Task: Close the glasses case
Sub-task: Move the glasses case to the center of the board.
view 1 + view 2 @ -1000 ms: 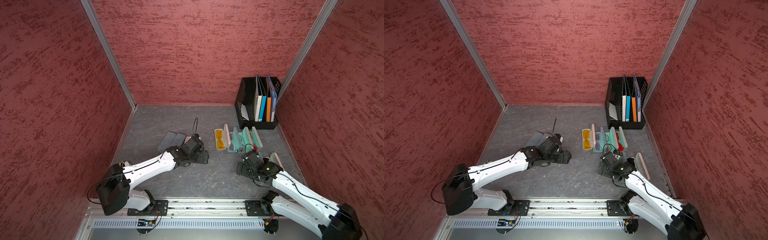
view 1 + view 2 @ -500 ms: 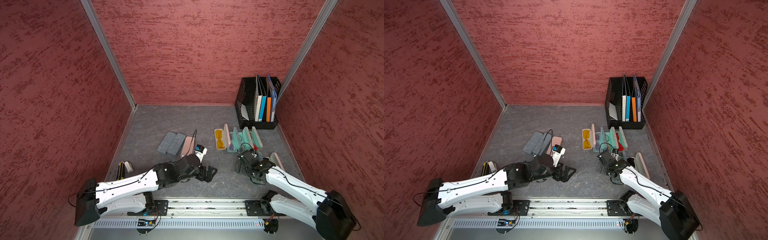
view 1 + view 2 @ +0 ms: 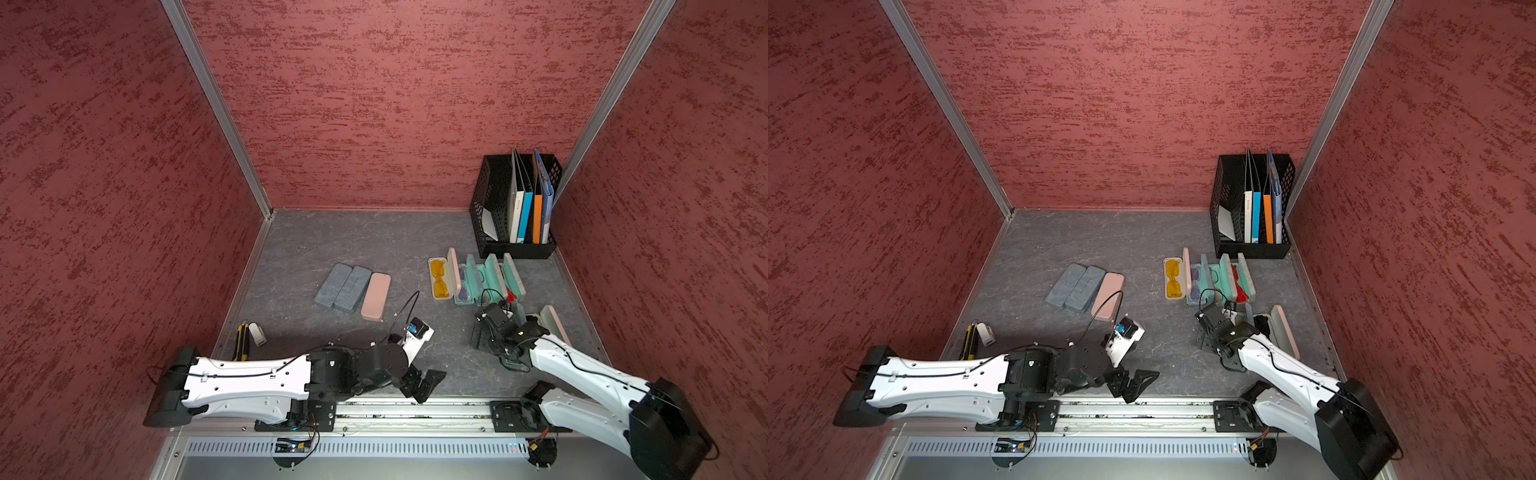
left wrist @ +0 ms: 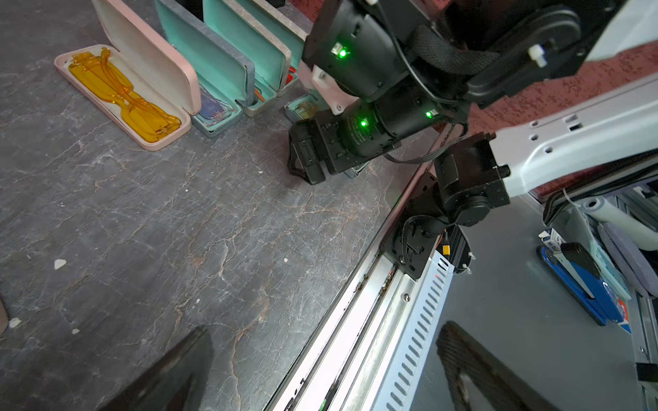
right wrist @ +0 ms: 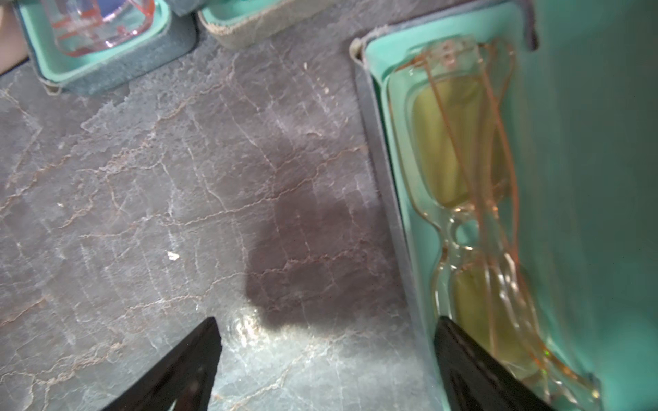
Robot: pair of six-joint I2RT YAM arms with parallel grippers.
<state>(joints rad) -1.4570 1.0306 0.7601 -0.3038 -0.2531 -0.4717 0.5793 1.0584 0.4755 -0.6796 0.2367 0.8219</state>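
Observation:
The glasses case [image 5: 388,185] is grey outside and teal inside. It lies open with clear orange-framed glasses [image 5: 463,213] in it. In both top views the right wrist covers most of it, and only its raised lid [image 3: 519,312] [image 3: 1249,311] shows. My right gripper [image 5: 327,320] [image 3: 482,337] is open and low at the case's long side. One fingertip [image 5: 459,341] is over the case's rim and the other is over bare table. My left gripper [image 3: 424,383] [image 4: 320,373] is open and empty over the table's front edge by the rail.
A row of open cases stands behind: a pink one with yellow glasses [image 3: 440,278] and teal ones [image 3: 486,276]. Another open pink case [image 3: 555,326] lies right of my right arm. Three shut cases [image 3: 353,291] sit at centre-left. A black file holder [image 3: 515,208] is at the back right, and a yellow knife [image 3: 241,340] at the front left.
My left arm has drawn back from the shut cases to the front rail. My right gripper has come down a little alongside the open case.

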